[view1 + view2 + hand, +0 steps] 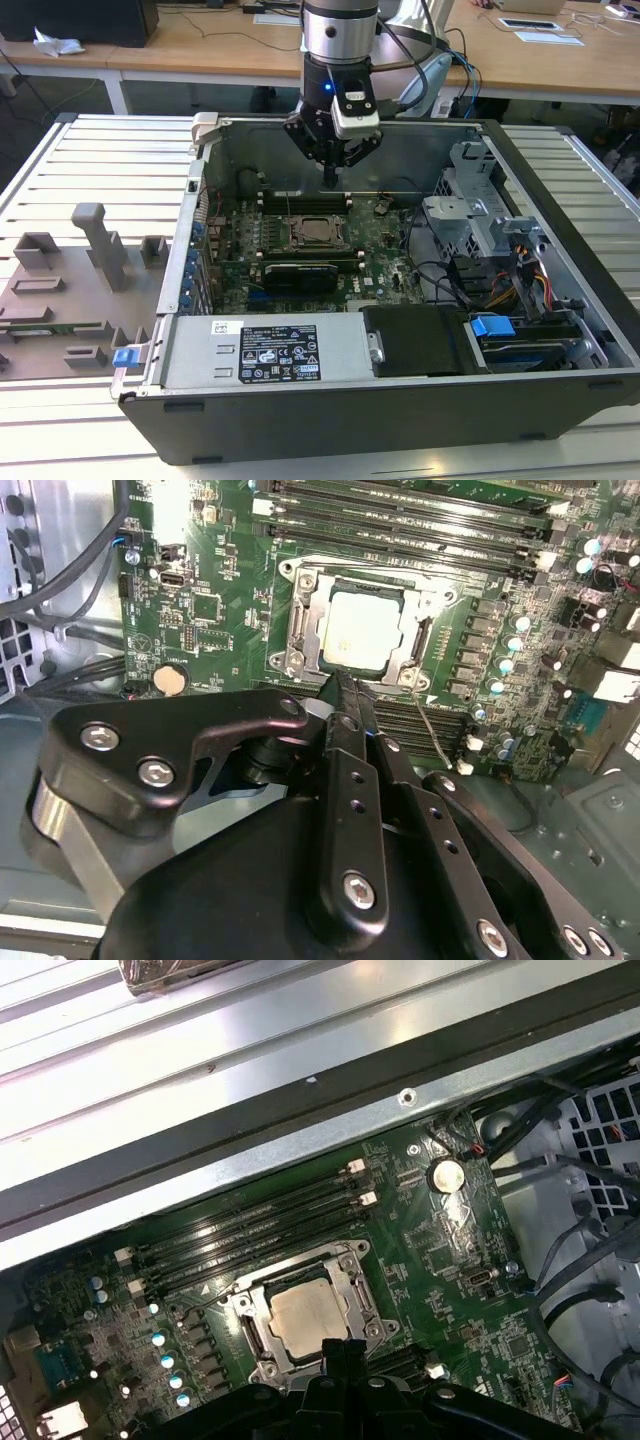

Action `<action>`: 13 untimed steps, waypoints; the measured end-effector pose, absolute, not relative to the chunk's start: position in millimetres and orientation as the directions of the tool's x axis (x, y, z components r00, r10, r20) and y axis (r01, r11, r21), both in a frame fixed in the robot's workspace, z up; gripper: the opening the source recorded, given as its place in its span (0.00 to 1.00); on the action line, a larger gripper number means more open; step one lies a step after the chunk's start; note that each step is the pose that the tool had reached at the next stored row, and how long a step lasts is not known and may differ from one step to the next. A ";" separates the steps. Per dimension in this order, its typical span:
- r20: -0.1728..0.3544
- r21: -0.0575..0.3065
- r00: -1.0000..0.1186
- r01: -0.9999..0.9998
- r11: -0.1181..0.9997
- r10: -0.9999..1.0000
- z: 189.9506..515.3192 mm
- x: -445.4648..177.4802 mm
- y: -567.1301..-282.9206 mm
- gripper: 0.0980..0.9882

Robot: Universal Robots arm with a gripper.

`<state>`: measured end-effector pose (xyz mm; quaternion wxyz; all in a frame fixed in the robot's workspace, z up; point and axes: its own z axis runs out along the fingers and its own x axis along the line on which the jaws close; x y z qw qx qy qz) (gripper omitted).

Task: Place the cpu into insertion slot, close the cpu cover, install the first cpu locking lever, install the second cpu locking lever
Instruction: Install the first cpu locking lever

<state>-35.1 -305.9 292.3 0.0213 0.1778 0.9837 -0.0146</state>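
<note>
Lying at nine o'clock of the case: grey moulded holders (100, 245) on the slatted table (90, 150), well apart from the work.
Case: open computer case (400, 410), on its side on the table, with the green board (235, 270) flat inside.
Insertion slot: the insertion slot (252, 1332) sits mid-board, at six o'clock of the long memory slots (305, 200) in the exterior view.
Cpu: the cpu (365, 628) lies flat and square in the slot, its dull grey top bare.
Cover: the cpu cover (303, 630) appears to be down around the chip, which shows through its cut-out centre. Whether it is fully seated cannot be told.
Levers: a thin wire rod (428, 730) runs out from one corner of the socket, free of the frame. It reads as an unlatched lever. The other lever cannot be made out for certain.
Tool: the tool (330, 180) hangs at twelve o'clock of the socket in the exterior view, above the board. Its fingers are pressed together to a point with nothing seen between them. In both wrist views the tips look close by the socket's edge, but they hang well above it, not touching.
At three o'clock of the board: a metal drive cage (480, 215) with cables, not involved.
Done, as judged: chip placed, cover likely lowered.
Left, as judged: at least one lever, probably both.
</note>
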 end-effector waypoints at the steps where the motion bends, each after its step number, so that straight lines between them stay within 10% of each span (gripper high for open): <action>1: -0.047 -0.021 -0.937 0.347 0.938 0.345 292.3 -35.1 -305.9 0.01; 13: -0.047 -0.021 -0.970 0.240 0.970 0.239 292.3 -35.1 -305.9 0.01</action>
